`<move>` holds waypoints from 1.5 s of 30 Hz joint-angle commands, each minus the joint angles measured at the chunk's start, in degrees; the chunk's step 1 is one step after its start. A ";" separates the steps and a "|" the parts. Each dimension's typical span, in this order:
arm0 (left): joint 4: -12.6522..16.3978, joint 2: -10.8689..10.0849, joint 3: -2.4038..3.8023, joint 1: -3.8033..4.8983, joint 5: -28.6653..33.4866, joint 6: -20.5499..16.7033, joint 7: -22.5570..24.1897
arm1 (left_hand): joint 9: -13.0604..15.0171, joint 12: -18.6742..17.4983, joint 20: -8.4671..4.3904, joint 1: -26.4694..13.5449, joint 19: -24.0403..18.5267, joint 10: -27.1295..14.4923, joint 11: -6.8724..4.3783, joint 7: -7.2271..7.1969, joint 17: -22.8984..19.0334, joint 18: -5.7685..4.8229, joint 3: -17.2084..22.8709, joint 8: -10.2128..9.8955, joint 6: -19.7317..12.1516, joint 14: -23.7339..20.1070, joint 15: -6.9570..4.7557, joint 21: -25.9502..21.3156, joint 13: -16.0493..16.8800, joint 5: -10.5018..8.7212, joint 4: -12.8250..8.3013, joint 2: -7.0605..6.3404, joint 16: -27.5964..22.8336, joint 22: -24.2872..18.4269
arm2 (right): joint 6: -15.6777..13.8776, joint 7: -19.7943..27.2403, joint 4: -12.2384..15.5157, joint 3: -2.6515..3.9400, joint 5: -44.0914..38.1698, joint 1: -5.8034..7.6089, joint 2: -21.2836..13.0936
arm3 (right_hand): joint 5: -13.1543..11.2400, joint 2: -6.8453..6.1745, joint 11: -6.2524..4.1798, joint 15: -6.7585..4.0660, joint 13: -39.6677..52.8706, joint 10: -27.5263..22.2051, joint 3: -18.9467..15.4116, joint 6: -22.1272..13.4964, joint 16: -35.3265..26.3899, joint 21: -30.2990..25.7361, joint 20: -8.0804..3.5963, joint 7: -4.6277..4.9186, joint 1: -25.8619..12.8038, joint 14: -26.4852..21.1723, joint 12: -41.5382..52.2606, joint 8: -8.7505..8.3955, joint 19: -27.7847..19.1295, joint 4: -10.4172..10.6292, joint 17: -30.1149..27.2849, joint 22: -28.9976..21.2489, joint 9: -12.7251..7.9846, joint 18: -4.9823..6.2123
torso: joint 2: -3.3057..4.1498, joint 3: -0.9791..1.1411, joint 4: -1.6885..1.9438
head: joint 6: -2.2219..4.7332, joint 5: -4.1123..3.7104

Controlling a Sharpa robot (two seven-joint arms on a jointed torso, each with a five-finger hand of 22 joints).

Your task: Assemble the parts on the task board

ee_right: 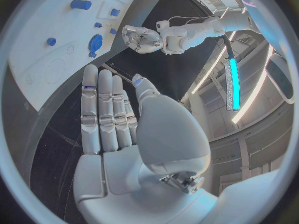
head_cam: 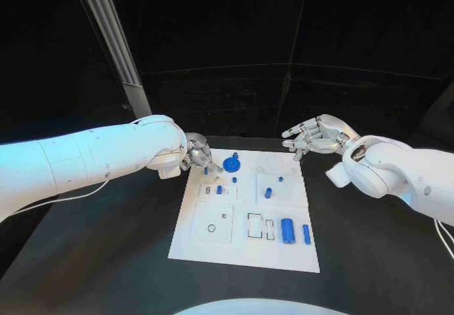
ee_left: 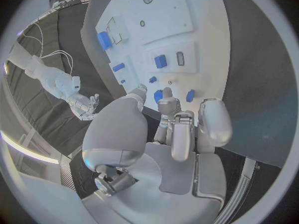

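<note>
Before me the black tabletop (head_cam: pixel 104 243) carries one thing directly: the white task board (head_cam: pixel 242 254), lying flat about midway between the tabletop's left and right edges, its long sides running from the near edge toward the far edge. The board rests wholly on the tabletop, with dark surface showing along all four of its sides.

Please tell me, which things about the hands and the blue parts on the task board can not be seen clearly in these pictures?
- Left hand: in the head view its fingertips overlap the task board edge; whether they pinch a small part is too small to tell. In the left wrist view its own fingers hide the parts under them.
- Blue gear: teeth too small to make out.
- Right hand: open, holding nothing, off the board; table beneath it hidden.
</note>
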 commanded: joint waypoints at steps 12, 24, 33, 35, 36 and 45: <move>-14.82 6.32 0.37 0.72 0.94 12.02 0.20 | -1.77 0.02 0.97 -1.01 -0.45 -0.40 0.14 0.12 15.09 0.47 -3.17 -0.19 1.55 6.00 0.68 -1.04 -0.68 -0.06 2.78 1.50 0.18 -0.83 | 0.18 0.11 -0.02 0.02 -0.34 0.10 0.18 | 0.39 0.65 0.00 0.05 0.13 -0.34 -0.17 -0.36 0.28 0.15 -0.08 0.07 -0.15 -0.52 0.30 0.32 -0.48 0.25 0.09 0.08 0.09 0.05 | 0.23 -0.05 -0.28 | 0.35 0.85; -20.30 9.98 0.31 -0.35 -7.08 12.10 0.37 | 1.03 1.69 0.19 -2.59 0.04 0.40 -0.78 -0.92 15.09 0.30 -8.21 4.12 1.59 6.00 -0.17 -0.68 0.78 -0.04 2.98 3.25 0.18 0.00 | 0.46 -0.13 0.00 0.02 -0.52 0.10 0.41 | 0.39 0.65 0.00 0.05 0.13 -0.35 -0.17 -0.37 0.28 0.15 -0.08 0.07 -0.14 -0.53 0.30 0.32 -0.48 0.25 0.10 0.08 0.09 0.05 | 0.37 -0.11 -0.21 | 0.18 0.70; -23.13 11.60 0.31 -1.08 -8.98 12.13 0.21 | 1.48 1.91 0.10 -2.11 0.09 0.48 -0.86 -0.99 15.09 0.29 -8.91 4.68 1.22 6.00 -0.25 -0.68 0.93 -0.04 2.88 3.75 0.18 0.08 | 0.54 -0.17 -0.01 0.02 -0.55 0.10 0.51 | 0.42 0.65 -0.01 0.06 0.16 -0.38 -0.18 -0.39 0.30 0.15 -0.07 0.07 -0.10 -0.57 0.31 0.32 -0.51 0.24 0.10 0.09 0.09 0.05 | 0.24 -0.04 -0.25 | -0.33 1.01; -23.40 11.77 0.31 -1.14 -9.19 12.33 0.31 | 1.51 1.94 0.09 -2.07 0.11 0.50 -0.86 -1.00 15.09 0.28 -8.96 4.72 1.19 6.00 -0.26 -0.66 0.96 -0.04 2.87 3.78 0.18 0.11 | 0.54 -0.18 -0.02 0.02 -0.55 0.10 0.53 | 0.42 0.65 -0.01 0.06 0.16 -0.38 -0.18 -0.39 0.30 0.15 -0.07 0.07 -0.10 -0.57 0.31 0.32 -0.51 0.24 0.10 0.09 0.09 0.05 | 0.25 -0.06 -0.22 | -0.38 0.99; -23.50 11.86 0.31 -1.18 -9.26 12.49 0.36 | 1.51 1.94 0.09 -2.07 0.11 0.50 -0.86 -1.00 15.09 0.28 -8.96 4.72 1.19 6.00 -0.26 -0.66 0.96 -0.04 2.87 3.78 0.18 0.11 | 0.54 -0.18 -0.03 0.02 -0.55 0.10 0.54 | 0.42 0.65 -0.01 0.06 0.16 -0.38 -0.18 -0.39 0.30 0.15 -0.07 0.07 -0.10 -0.57 0.31 0.32 -0.51 0.24 0.10 0.09 0.09 0.05 | 0.24 -0.05 -0.22 | -0.42 0.97; -24.26 12.71 0.31 -1.88 -9.47 13.83 0.87 | 1.62 1.98 0.07 -1.88 0.14 0.52 -0.88 -1.03 15.09 0.26 -9.13 4.86 1.13 6.00 -0.27 -0.62 0.94 -0.03 2.84 3.96 0.18 0.20 | 0.62 -0.15 -0.15 0.02 -0.55 0.10 0.75 | 0.42 0.65 -0.01 0.06 0.16 -0.38 -0.18 -0.39 0.30 0.15 -0.07 0.07 -0.10 -0.57 0.31 0.32 -0.51 0.24 0.10 0.09 0.09 0.05 | 0.22 -0.04 -0.21 | -0.53 1.04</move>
